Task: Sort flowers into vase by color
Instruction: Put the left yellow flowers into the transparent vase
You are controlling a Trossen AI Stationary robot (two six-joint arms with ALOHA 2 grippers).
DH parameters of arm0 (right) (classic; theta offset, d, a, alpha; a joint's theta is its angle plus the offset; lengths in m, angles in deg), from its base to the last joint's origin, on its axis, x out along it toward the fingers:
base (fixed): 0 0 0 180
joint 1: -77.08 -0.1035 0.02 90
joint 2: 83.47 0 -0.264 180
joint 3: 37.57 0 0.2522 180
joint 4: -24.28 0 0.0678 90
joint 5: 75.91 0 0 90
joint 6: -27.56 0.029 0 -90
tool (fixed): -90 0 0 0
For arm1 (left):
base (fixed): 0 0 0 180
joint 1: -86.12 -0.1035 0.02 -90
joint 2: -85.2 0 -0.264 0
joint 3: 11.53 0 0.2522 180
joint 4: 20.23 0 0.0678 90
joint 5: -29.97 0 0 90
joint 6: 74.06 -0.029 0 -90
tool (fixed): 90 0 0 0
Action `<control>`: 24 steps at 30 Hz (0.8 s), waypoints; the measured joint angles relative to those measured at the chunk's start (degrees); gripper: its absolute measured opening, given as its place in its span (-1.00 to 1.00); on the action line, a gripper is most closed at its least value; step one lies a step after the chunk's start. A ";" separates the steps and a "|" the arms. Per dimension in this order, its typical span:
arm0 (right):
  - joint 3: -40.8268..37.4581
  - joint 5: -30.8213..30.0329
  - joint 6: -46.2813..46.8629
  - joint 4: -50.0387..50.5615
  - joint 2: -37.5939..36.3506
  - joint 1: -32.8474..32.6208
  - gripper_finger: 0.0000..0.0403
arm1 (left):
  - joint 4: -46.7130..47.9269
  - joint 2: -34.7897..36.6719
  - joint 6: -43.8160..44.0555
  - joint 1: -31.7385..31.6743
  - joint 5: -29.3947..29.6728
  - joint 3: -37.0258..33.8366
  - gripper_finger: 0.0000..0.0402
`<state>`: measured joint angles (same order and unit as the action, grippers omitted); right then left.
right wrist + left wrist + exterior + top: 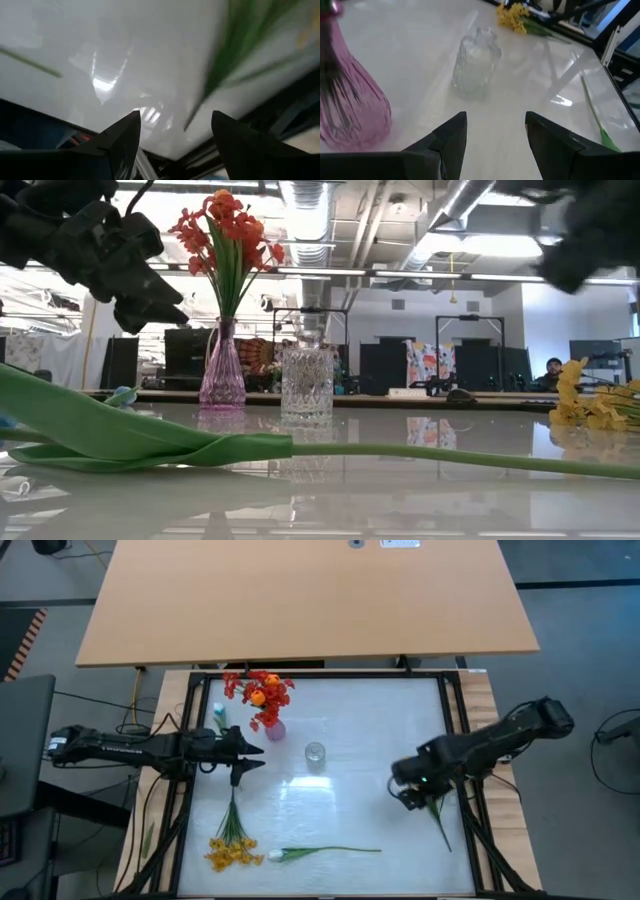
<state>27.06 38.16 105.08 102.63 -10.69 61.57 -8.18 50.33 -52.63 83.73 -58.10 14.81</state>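
Flowers still on the table — a yellow bunch (233, 852), a white tulip (318, 853) and a green stem (439, 821) beside the empty, part-open right gripper (408, 792) — look light and floppy, best pinched mid-stem; left gripper (250, 758) hovers part-open, empty.

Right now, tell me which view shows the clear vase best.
The low view: the clear vase stands side-on, whole and empty, beside the pink vase. The left wrist view shows it blurred, ahead of the left gripper. The high view shows only its small rim. The right wrist view does not show it.
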 joint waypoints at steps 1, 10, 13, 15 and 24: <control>-1.55 0.20 3.02 -0.62 -1.19 -1.45 0.34 | 0.55 0.00 0.33 0.32 0.00 0.00 -0.06; -16.53 0.24 18.17 -11.17 -7.44 -9.75 0.34 | 1.03 0.02 4.07 1.58 -0.19 0.02 -0.06; -20.47 -0.02 18.92 -16.23 -7.71 -10.91 0.34 | 0.78 0.02 6.46 2.08 -0.63 0.02 -0.06; -22.70 -1.14 18.96 -20.46 -7.68 -11.19 0.34 | 0.95 0.00 8.58 2.51 -0.64 0.02 -0.06; -27.51 -5.08 20.93 -27.72 -7.57 -10.04 0.29 | 0.98 0.02 15.77 4.73 -0.07 0.04 -0.08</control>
<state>-0.45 33.08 126.01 74.90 -18.26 51.53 -7.20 50.35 -36.86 88.46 -58.17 14.85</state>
